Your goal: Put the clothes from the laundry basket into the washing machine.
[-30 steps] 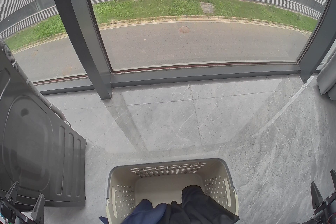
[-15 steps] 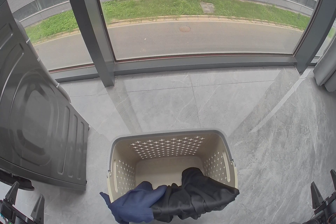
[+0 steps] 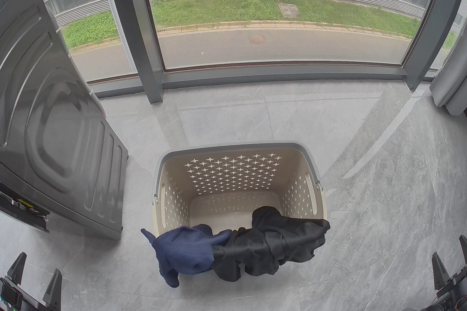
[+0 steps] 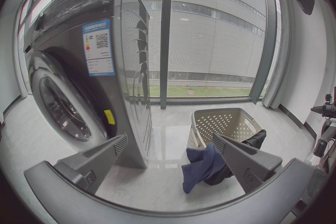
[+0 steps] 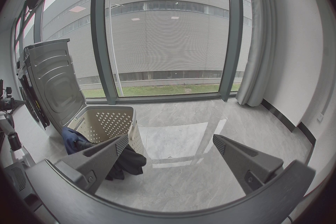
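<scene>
A beige laundry basket (image 3: 228, 171) stands on the floor in the middle of the head view. A dark blue garment (image 3: 185, 249) and a black garment (image 3: 272, 241) hang over its near rim. The grey washing machine (image 3: 53, 132) stands to the left, its round front door (image 4: 61, 109) shut in the left wrist view. My left gripper (image 4: 169, 142) is open and empty, low at the left, short of the basket (image 4: 227, 125). My right gripper (image 5: 169, 142) is open and empty, low at the right, beside the basket (image 5: 105, 121).
A floor-to-ceiling window with dark frame posts (image 3: 141, 35) runs behind the basket. A grey curtain (image 3: 450, 83) hangs at the right. Bare tiled floor (image 3: 379, 171) lies right of the basket and between it and the window.
The whole head view has shifted: basket, clothes and washing machine now sit higher in the picture, with more of the garments showing. Both grippers hold the same places at the bottom corners.
</scene>
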Available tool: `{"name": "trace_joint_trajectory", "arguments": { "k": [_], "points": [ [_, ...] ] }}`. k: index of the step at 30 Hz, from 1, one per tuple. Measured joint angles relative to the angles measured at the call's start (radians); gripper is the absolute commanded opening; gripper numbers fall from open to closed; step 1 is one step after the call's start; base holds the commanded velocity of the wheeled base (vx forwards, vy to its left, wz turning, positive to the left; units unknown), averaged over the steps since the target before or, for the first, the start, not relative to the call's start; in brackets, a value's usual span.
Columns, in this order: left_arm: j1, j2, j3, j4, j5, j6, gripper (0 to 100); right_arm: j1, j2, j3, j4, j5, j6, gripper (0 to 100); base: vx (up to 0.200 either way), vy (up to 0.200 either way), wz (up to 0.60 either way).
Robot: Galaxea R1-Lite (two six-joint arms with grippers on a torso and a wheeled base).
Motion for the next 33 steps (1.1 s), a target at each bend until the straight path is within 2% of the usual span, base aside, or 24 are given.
{"name": "trace_joint_trajectory", "arguments": {
  "k": [11, 16, 33],
  "points": [
    [-0.001, 0.0, 0.0, 0.0, 0.0, 0.0, 100, -0.001, 0.0, 0.0, 0.0, 0.0, 0.0, 100, -0.2, 0.0, 0.0],
    [-0.001, 0.0, 0.0, 0.001, 0.001, 0.0, 100, 0.0, 0.0, 0.0, 0.0, 0.001, 0.0, 100, 0.0, 0.0, 0.0],
    [-0.001, 0.0, 0.0, 0.002, 0.0, 0.0, 100, 0.0, 0.0, 0.0, 0.0, 0.0, 0.0, 100, 0.0, 0.2, 0.0]
  ]
}}
